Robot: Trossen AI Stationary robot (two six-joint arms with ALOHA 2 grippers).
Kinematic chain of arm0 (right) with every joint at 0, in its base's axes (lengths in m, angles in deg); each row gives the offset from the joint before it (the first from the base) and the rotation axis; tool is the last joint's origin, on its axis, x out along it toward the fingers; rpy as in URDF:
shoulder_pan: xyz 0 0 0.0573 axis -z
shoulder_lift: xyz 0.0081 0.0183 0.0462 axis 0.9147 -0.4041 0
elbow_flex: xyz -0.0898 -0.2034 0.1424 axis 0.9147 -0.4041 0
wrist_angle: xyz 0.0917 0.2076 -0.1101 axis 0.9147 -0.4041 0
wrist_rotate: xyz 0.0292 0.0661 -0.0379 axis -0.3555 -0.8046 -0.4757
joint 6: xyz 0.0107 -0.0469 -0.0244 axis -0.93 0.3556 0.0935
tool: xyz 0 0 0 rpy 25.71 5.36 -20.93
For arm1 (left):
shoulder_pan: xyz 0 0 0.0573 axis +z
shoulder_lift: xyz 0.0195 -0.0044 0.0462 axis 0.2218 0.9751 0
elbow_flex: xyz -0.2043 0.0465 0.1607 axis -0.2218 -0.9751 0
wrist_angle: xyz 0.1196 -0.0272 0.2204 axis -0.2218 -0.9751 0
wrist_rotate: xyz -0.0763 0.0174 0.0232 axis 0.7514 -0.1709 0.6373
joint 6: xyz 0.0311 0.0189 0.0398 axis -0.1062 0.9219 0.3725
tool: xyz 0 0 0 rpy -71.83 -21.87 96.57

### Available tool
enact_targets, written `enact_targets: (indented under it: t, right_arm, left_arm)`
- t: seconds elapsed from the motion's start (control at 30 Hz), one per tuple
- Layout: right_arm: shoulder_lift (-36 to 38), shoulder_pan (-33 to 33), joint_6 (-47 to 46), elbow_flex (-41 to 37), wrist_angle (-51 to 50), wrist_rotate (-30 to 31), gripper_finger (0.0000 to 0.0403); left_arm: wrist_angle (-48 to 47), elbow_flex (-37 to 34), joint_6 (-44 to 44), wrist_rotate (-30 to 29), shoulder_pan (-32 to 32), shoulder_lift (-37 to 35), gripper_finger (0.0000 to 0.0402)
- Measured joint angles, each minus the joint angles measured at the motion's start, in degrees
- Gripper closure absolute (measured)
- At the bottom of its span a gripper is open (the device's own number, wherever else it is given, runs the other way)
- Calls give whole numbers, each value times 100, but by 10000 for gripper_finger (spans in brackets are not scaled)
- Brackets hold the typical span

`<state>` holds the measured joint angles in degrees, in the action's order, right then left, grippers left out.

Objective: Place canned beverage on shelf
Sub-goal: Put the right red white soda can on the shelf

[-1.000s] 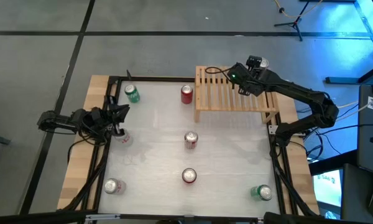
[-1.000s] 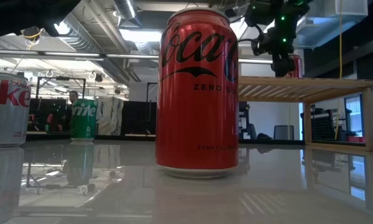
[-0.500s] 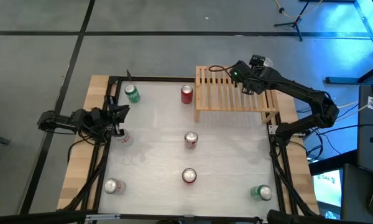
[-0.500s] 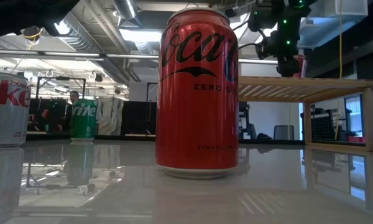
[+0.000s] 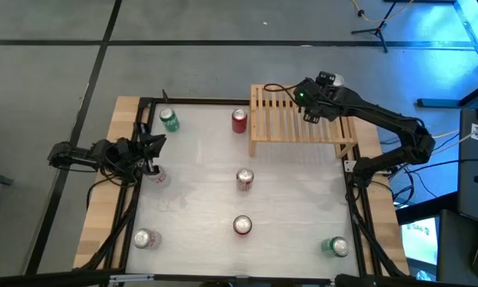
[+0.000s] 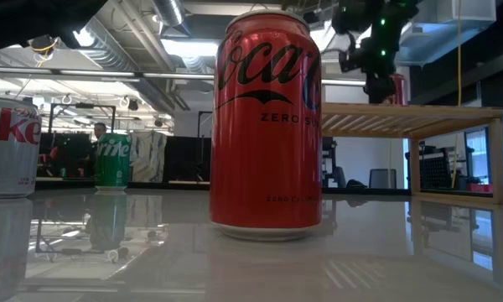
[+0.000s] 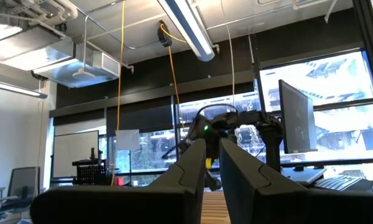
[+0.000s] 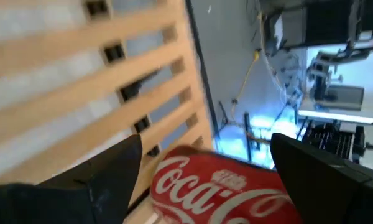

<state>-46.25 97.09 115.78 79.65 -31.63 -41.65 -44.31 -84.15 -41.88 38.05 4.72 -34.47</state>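
- High view: the right gripper [image 5: 309, 100] hovers over the shelf [image 5: 287, 126], near its far edge; the left gripper [image 5: 147, 149] waits at the surface's [image 5: 199, 199] left edge, with loose cans spread well apart.
- Low view: a red can [image 6: 392, 88] stands on the shelf's slats beneath the right gripper.
- Left wrist view: its fingers [image 7: 193, 165] are pressed together, holding nothing.
- Right wrist view: fingers [image 8: 115, 165] spread wide on either side of the red can; whether they touch it cannot be told.
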Motion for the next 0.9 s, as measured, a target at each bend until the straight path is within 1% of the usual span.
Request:
enact_targets:
  t: [0.1, 0.17, 0.23, 0.37, 0.43, 0.53, 0.6, 0.67, 0.77, 0.9]
  right_arm:
    - [114, -276, -155, 197, -1, -124, 49]
    - [226, -488, -345, 321, -1, -327, 49]
    - [404, -717, -638, 366, 14, -657, 49]
    - [728, -1252, -1393, 366, -4, -1680, 49]
    - [852, -1567, -1714, 294, 136, -2124, 49]
    - [1000, -2093, -1923, 29, 536, -2401, 49]
    - [1015, -2387, -1940, -108, 713, -2362, 49]
    - [1015, -2608, -1949, -143, 732, -2145, 49]
    - [1069, -2787, -1963, -141, 722, -1573, 49]
    - [1337, -2790, -1939, 21, 579, -954, 49]
  left_arm:
    - [0, 0, 2, 9, 0, 2, 362]
    - [0, 0, 2, 25, 0, -1, 362]
    - [-2, 0, 2, 115, 0, 2, 362]
    - [-2, 0, 2, 612, -2, 11, 362]
    - [2, 0, 1, 678, -1, 72, 362]
    - [13, 5, 0, 628, 0, 271, 362]
    - [13, 71, -39, 589, 0, 460, 362]
    - [26, 171, -113, 586, 0, 704, 362]
    - [22, 307, -140, 574, 0, 1140, 362]
    - [39, 544, -147, 307, -2, 1799, 362]
